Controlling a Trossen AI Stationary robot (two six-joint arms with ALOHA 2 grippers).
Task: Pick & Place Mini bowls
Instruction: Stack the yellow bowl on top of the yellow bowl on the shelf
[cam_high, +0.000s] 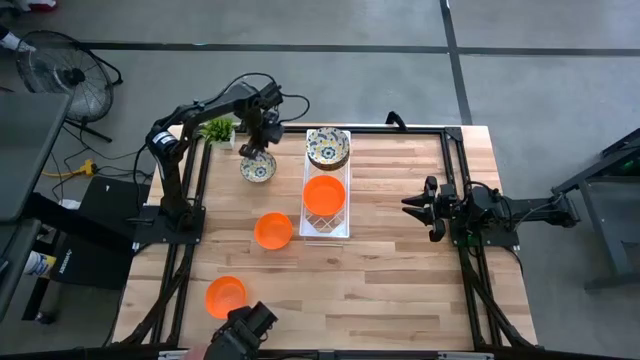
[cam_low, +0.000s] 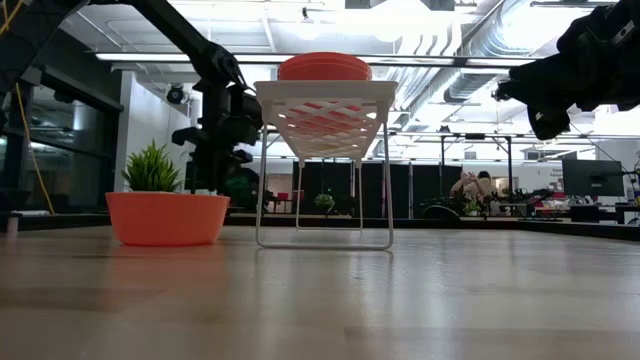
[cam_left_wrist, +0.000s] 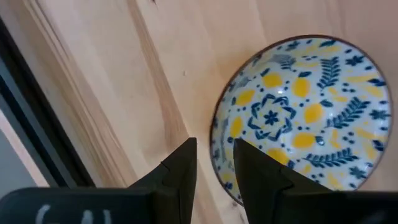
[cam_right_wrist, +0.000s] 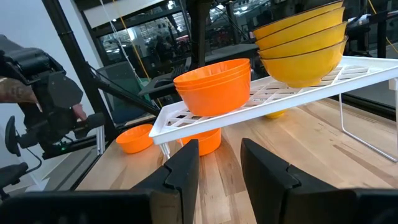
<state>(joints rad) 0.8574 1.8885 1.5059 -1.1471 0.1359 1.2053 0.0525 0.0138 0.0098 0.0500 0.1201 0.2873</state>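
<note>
I see the pale wooden bench (cam_high: 400, 250) filling the middle of the high view. Directly on it: a white wire rack (cam_high: 326, 225) at centre, a patterned bowl (cam_high: 257, 168) upper left of it, one orange bowl (cam_high: 273, 230) just left of the rack, another orange bowl (cam_high: 226, 297) at lower left, and a green plant (cam_high: 218, 130) near the upper-left corner.

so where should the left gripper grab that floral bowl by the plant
By the rim, from above. The floral bowl sits upright on the table, mouth open, so its thin wall is the only graspable edge. The left gripper is still above the bowl, its fingers not yet lowered around the rim.
</note>
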